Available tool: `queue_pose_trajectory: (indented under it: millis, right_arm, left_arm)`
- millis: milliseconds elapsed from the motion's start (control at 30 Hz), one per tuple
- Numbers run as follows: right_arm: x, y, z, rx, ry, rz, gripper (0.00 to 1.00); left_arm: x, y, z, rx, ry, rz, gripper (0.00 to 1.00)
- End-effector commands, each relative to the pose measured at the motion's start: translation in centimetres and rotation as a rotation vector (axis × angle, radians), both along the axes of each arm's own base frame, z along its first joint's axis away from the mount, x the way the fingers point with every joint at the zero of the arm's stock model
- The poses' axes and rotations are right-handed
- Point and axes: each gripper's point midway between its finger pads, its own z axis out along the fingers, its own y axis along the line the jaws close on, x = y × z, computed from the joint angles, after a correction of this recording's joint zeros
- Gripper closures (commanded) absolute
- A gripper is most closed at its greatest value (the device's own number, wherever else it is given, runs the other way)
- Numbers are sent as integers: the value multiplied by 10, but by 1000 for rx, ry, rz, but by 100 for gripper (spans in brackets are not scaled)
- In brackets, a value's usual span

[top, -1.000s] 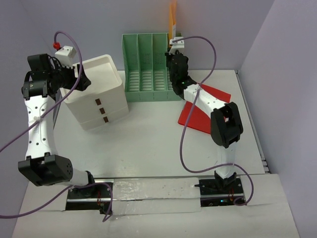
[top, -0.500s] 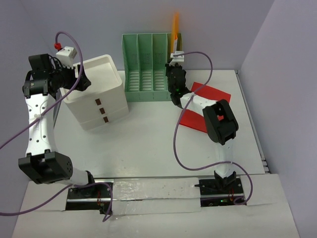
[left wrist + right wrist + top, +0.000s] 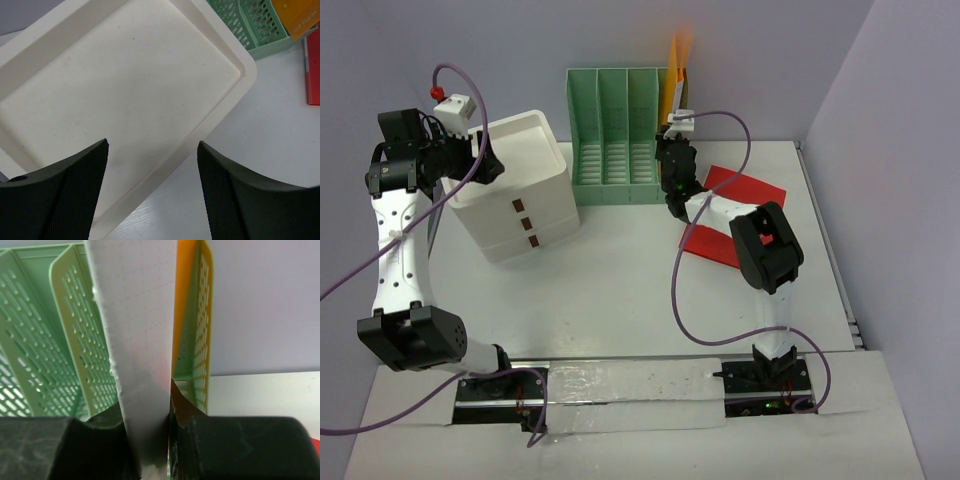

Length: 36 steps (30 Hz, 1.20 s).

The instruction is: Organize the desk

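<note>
The desk (image 3: 620, 280) is a wide white tabletop. My right gripper (image 3: 673, 142) is shut on an upright orange notebook (image 3: 673, 75) at the right end of the green file holder (image 3: 615, 130). In the right wrist view the jaws (image 3: 147, 425) clamp its white page edge (image 3: 137, 340); the orange cover (image 3: 187, 315) lies against the holder's rightmost slot wall (image 3: 205, 315). My left gripper (image 3: 485, 160) hangs open over the white three-drawer box (image 3: 520, 190), with nothing between its fingers (image 3: 152, 145) above the box's top (image 3: 125, 75).
A red folder (image 3: 735, 215) lies flat on the desk to the right of the holder, partly under the right arm. The drawer box stands at the left, angled. Purple cables loop from both arms. Walls close in at the back and right.
The right gripper has carried the orange notebook down and slightly right, toward the holder's rightmost slot, and the right forearm has swung left. The left arm has not moved.
</note>
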Motion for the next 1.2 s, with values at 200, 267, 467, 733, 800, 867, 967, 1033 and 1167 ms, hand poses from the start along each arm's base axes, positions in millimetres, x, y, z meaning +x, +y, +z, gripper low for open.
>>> queue_pose_trajectory:
  millis: [200,267,467,733,800,867,967,1033,1167]
  right_arm:
    - [-9,-18,52,-11,-151,-74,100]
    - [-13,-22,67,-30,-195,-85,100]
    - [-23,-22,98,-42,-315,-69,100]
    - [-18,-14,103,-14,-373,-26,100]
    - [-16,-14,98,-14,-382,-26,100]
    - [-12,-13,86,-9,-377,-30,100]
    - [-8,-13,69,3,-360,-26,100]
    - [-6,-13,59,8,-355,-26,100]
    - [2,-8,38,16,-303,-14,100]
  left_arm:
    - [-2,-4,9,-6,-36,-37,21]
    - [-1,-4,11,-7,-34,-40,21]
    - [1,-4,9,-5,-26,-40,21]
    - [2,-1,10,9,-27,-34,21]
    - [3,-1,8,9,-24,-35,21]
    - [2,-1,7,12,-24,-38,21]
    - [2,-1,6,16,-22,-37,22]
    - [2,0,5,15,-21,-38,22]
    - [1,-1,6,17,-22,-40,21]
